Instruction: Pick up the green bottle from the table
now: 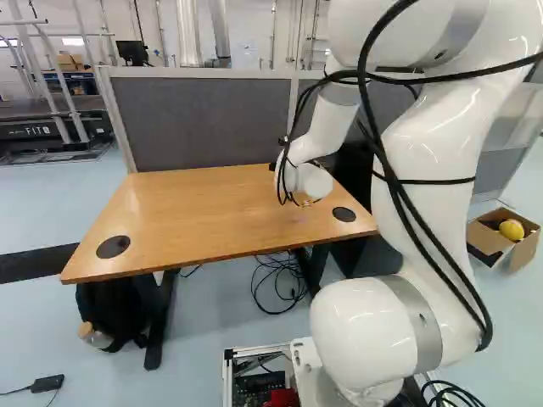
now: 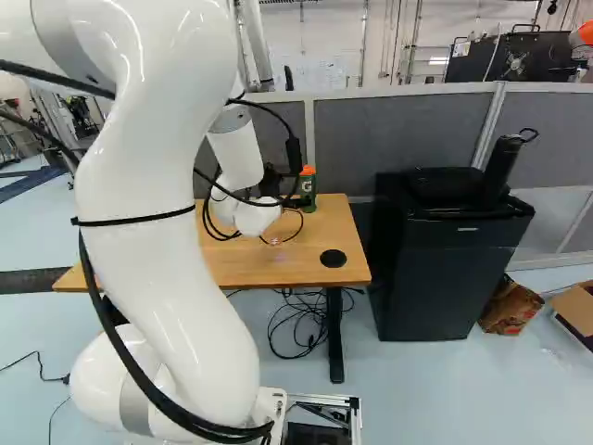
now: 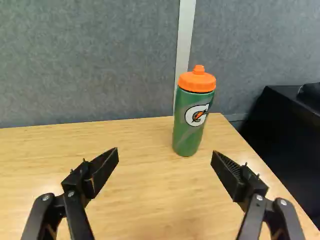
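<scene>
Only a small part of my gripper (image 1: 307, 203) shows beyond the white wrist in the left base view. In the wrist view the gripper (image 3: 165, 154) is open, its two black fingers wide apart with nothing between them. The green bottle (image 3: 189, 122) with an orange lid stands upright on the wooden table (image 1: 195, 203), ahead of the fingers and nearer the one on the black cabinet's side. The right base view shows the bottle (image 2: 308, 192) just beside the arm's wrist and cables; the arm hides it in the left base view.
Grey partitions (image 1: 204, 123) stand behind the table. A black cabinet (image 2: 435, 269) is close beside the table's right end. Round black caps (image 1: 113, 247) are set in the tabletop. Cables (image 1: 276, 284) lie on the floor under it, and an open cardboard box (image 1: 522, 248) sits farther right.
</scene>
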Controlling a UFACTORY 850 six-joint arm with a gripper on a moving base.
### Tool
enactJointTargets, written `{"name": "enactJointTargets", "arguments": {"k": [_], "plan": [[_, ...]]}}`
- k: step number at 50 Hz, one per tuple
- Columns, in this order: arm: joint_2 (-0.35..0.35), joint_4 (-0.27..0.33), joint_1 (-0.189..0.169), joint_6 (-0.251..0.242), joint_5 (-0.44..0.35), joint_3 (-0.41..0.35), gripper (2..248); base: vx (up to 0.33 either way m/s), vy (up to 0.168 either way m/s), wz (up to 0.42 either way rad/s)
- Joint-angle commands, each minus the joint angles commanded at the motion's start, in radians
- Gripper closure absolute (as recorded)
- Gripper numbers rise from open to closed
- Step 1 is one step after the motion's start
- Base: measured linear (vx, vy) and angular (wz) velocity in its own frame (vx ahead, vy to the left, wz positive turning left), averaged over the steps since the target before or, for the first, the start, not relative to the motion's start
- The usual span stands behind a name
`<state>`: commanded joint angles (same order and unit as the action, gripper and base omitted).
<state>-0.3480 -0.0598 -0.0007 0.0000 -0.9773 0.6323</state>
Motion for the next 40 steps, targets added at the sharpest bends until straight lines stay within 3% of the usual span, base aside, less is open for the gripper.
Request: {"name": "enactJointTargets", "arguments": {"k": [40], "plan": [[-0.24,-0.022,-0.024,0.0,-0.089,0.242,3,0.0,0.0,0.0]]}}
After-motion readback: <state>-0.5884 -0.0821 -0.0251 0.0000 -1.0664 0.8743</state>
